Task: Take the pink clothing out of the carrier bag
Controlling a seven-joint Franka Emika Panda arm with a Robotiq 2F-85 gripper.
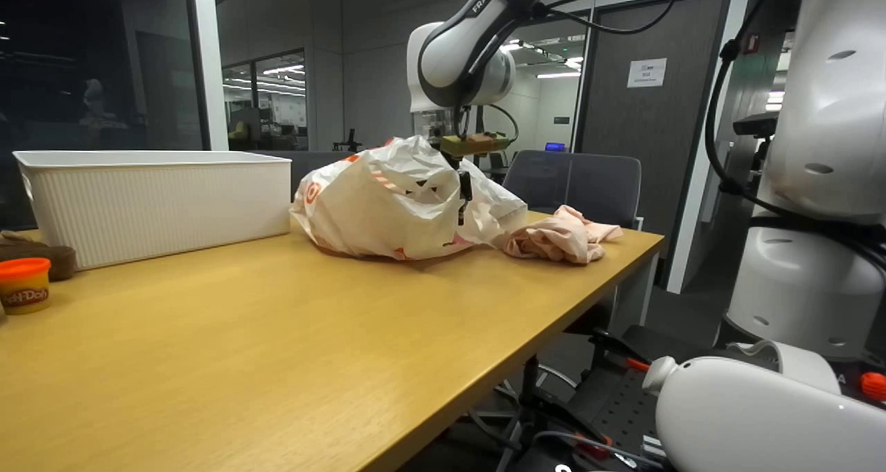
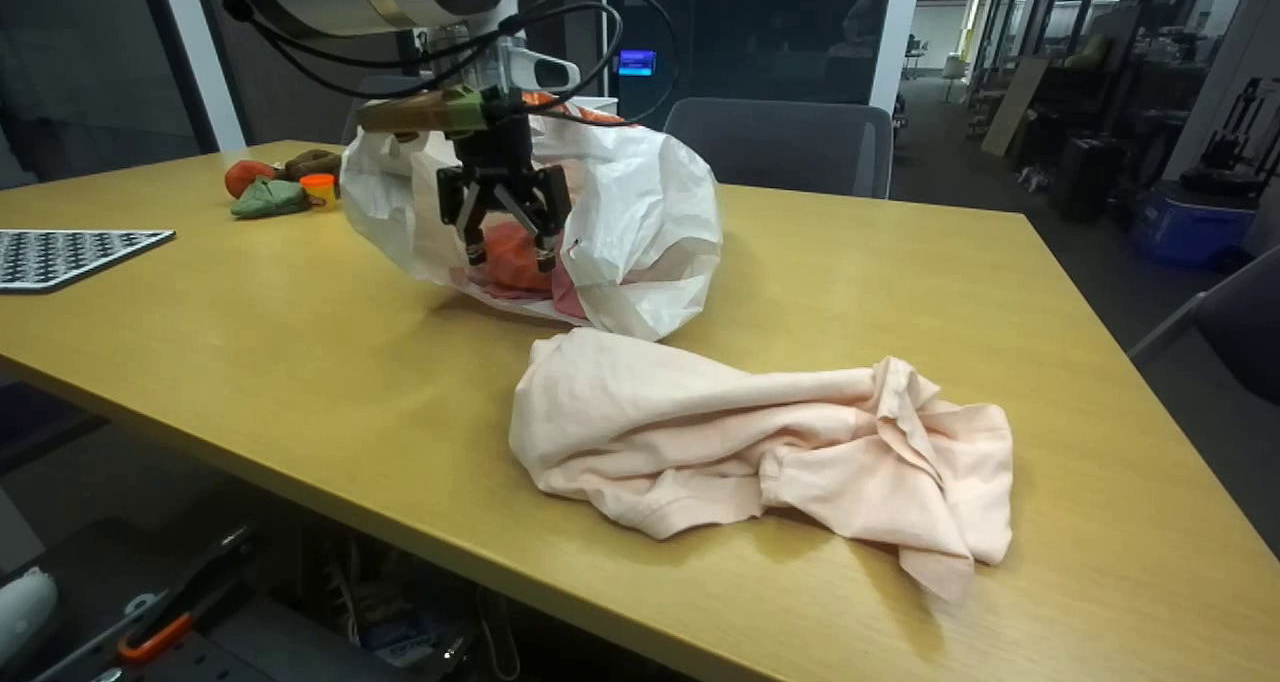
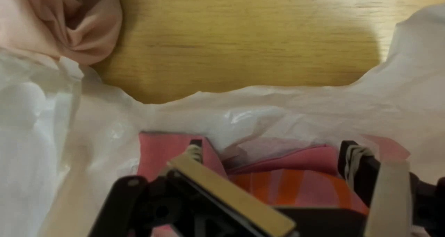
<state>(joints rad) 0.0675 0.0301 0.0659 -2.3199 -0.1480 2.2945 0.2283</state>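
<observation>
So the tool hung right at the mouth of the white carrier bag, released, fingers pointing down and spread well apart. The pink clothing was inside the bag, below the tool, bunched up with some orange-striped fabric; couldn't tell if that was all one piece. A paler pink cloth lay crumpled on the tabletop just outside the bag's opening, and I couldn't make out whether it touched the bag. In an exterior view, a white bin stood across the bag from that cloth, with an orange-lidded Play-Doh tub near it.
</observation>
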